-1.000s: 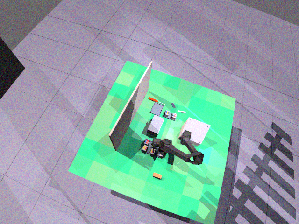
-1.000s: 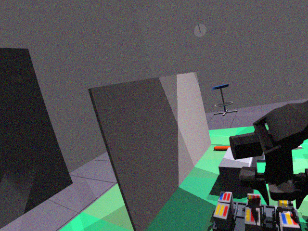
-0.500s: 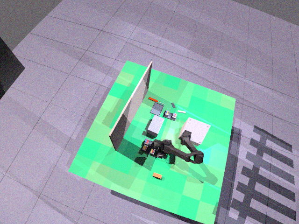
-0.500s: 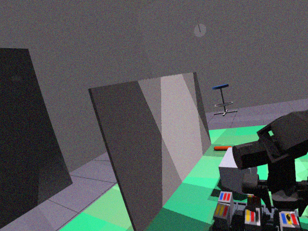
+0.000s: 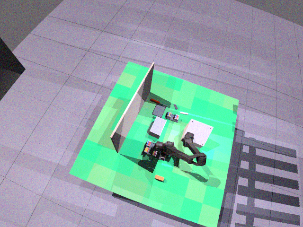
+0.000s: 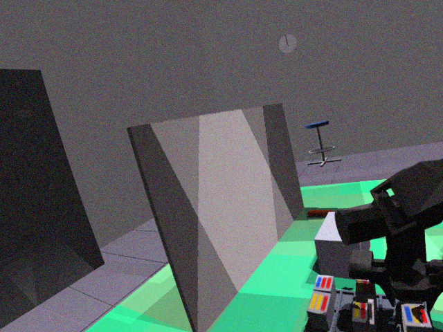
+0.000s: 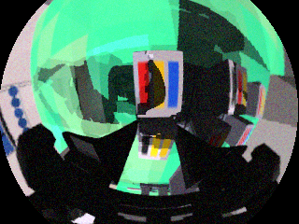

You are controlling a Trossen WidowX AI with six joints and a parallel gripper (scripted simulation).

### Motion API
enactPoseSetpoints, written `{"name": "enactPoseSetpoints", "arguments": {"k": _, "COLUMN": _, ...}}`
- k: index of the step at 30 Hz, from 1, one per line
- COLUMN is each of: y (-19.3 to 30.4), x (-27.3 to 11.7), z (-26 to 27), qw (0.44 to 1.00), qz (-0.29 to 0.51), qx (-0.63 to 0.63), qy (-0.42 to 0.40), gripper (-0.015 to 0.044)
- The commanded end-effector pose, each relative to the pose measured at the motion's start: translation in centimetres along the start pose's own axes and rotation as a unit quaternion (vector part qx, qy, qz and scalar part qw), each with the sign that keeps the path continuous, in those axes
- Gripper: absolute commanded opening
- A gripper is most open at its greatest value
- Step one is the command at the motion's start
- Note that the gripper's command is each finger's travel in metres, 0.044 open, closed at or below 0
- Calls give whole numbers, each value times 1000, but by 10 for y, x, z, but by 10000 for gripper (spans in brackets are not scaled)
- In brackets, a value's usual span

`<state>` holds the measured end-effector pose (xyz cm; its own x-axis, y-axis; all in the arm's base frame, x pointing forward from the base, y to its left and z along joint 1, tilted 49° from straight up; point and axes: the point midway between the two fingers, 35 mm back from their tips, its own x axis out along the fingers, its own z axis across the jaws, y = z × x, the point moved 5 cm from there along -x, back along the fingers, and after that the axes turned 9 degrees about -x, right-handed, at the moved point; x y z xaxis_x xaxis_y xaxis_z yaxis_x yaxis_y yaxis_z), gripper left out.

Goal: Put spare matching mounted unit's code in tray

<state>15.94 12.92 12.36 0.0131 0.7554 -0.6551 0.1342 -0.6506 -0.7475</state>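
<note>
Right under the wrist camera, the pincer [image 7: 159, 108] is sitting low over the cluster of spares, with a red-yellow-blue striped spare [image 7: 160, 82] standing between its fingers. The jaws are standing partway closed around it, but I honestly can't tell if they're actually biting yet or just near its sides. So the spare is not in the tray. It's sitting among its neighbours [image 5: 148, 147] on the green counter [image 5: 102, 156].

A bit further back, the pale boxy unit [image 5: 157, 126] is standing, then the flat grey tray [image 5: 159, 110], with two more spares [image 5: 172, 116] beside it.

What I'm worrying about:
- the spares are packed tight, so a finger could be snagging a neighbour and dragging it along
- an off-centre pinch might be tipping the spare on lift
- the stripe codes all look similar, so it may be grabbing the wrong one
</note>
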Motion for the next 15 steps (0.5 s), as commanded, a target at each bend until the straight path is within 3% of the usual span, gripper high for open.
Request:
{"name": "enactPoseSetpoints", "arguments": {"k": 1, "y": 0, "x": 0, "z": 0, "qw": 1000, "qz": 0, "qx": 0, "qy": 0, "gripper": 169}}
{"name": "enactPoseSetpoints", "arguments": {"k": 8, "y": 0, "x": 0, "z": 0, "qw": 1000, "qz": 0, "qx": 0, "qy": 0, "gripper": 122}}
{"name": "enactPoseSetpoints", "arguments": {"k": 12, "y": 0, "x": 0, "z": 0, "qw": 1000, "qz": 0, "qx": 0, "qy": 0, "gripper": 17}}
{"name": "enactPoseSetpoints", "arguments": {"k": 15, "y": 0, "x": 0, "z": 0, "qw": 1000, "qz": 0, "qx": 0, "qy": 0, "gripper": 0}}
